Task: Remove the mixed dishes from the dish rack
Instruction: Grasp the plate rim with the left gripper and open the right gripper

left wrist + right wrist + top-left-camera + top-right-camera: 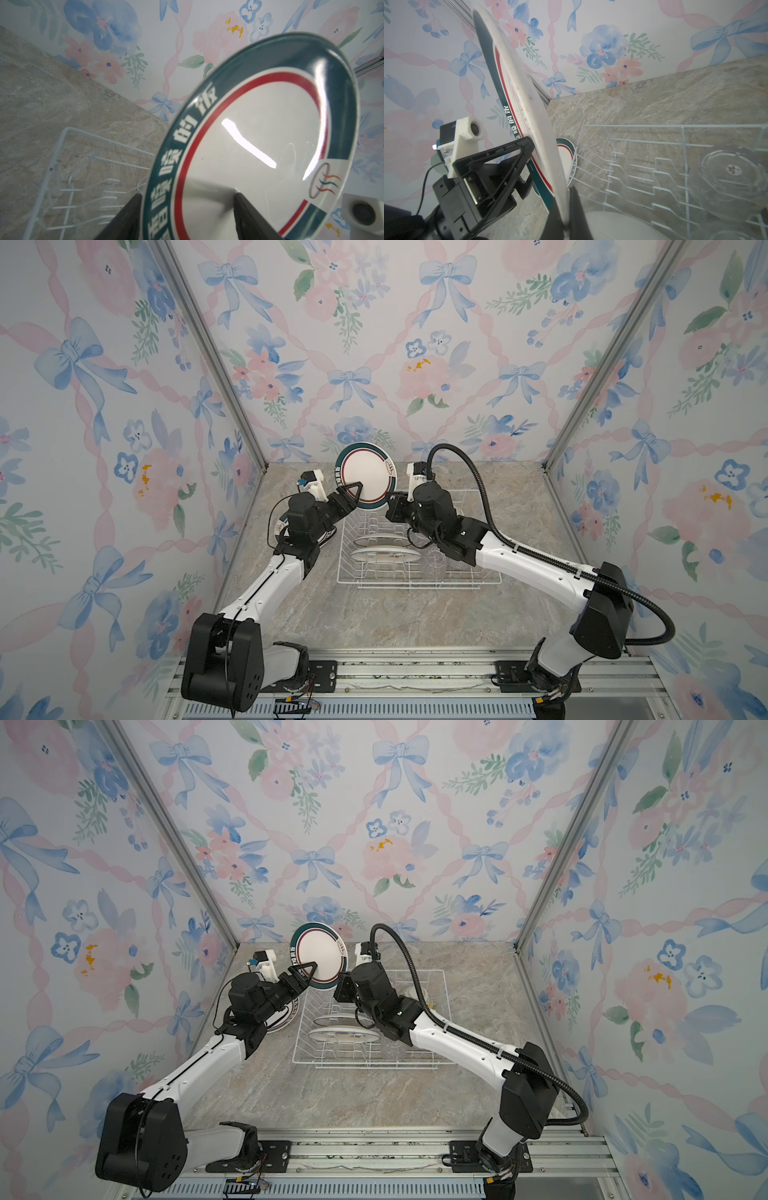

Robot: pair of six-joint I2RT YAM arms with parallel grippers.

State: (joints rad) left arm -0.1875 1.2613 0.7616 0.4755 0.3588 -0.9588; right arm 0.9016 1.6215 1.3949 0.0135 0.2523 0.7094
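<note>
A white plate (365, 477) (319, 955) with a dark teal and red rim band stands on edge in the air above the far left corner of the dish rack (415, 585) (365, 1067). My right gripper (390, 499) (564, 197) is shut on its right rim. My left gripper (358, 491) (189, 195) is open and straddles the opposite rim, one fingertip (239, 199) against the plate's face (259, 145). Two more plates (382, 553) stand in the rack's prongs, with a clear glass (434, 560) (731, 172) beside them.
Another banded plate (282, 1019) (566, 158) lies on the marble table left of the rack, under my left arm. A bowl (417, 994) shows partly behind my right arm. Floral walls close in the back and both sides.
</note>
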